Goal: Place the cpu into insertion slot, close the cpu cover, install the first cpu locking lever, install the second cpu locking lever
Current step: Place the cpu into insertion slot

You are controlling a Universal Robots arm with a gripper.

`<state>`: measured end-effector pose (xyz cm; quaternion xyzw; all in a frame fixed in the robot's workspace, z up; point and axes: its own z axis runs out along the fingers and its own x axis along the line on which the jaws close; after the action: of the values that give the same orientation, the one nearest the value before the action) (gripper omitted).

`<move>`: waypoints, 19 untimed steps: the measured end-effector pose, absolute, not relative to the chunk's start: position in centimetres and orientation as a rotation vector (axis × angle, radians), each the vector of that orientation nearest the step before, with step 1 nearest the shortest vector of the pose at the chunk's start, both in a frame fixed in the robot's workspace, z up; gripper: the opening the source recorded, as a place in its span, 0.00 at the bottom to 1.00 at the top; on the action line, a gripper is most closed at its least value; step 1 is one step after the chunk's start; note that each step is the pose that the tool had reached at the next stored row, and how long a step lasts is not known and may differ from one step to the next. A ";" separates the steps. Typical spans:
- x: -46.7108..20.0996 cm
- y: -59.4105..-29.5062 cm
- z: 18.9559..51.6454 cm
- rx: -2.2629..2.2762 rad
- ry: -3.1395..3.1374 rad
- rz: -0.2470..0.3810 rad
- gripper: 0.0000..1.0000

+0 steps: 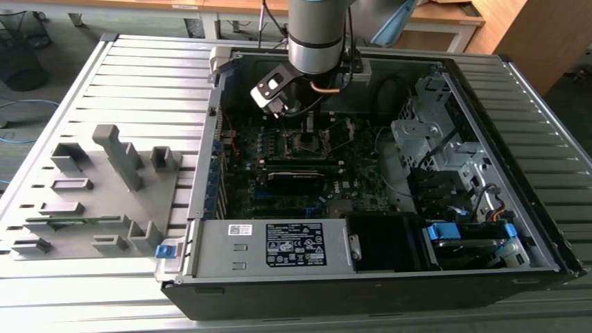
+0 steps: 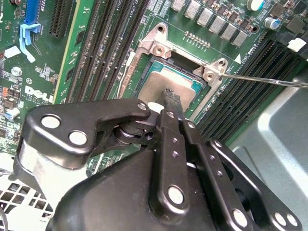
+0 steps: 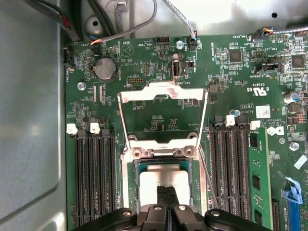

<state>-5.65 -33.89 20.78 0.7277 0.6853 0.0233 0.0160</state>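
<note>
The tool [image 3: 166, 191] is closed, fingertips together with nothing between them, directly over the cpu [image 3: 153, 179]. The cpu lies flat in the insertion slot [image 3: 136, 166]; the cpu cover [image 3: 163, 91] is swung open.

Slatted metal table [image 1: 111, 76], wooden desks [image 1: 453, 15], grey floor [image 1: 37, 97]

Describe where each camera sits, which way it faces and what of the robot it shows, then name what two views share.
Exterior view: off the arm, above the open computer case, looking down into it; the arm stands over the motherboard.
Second wrist view: on the wrist, looking obliquely along the shut gripper at the cpu in its socket.
First wrist view: on the wrist, facing the motherboard squarely; gripper tips, cpu cover open.
Shared: both wrist views show gripper and cpu.
</note>
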 end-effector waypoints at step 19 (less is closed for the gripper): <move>-5.6 -33.8 20.4 2.263 2.131 0.072 0.11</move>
<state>-5.64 -33.77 20.36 0.7277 0.6853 0.0233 0.0159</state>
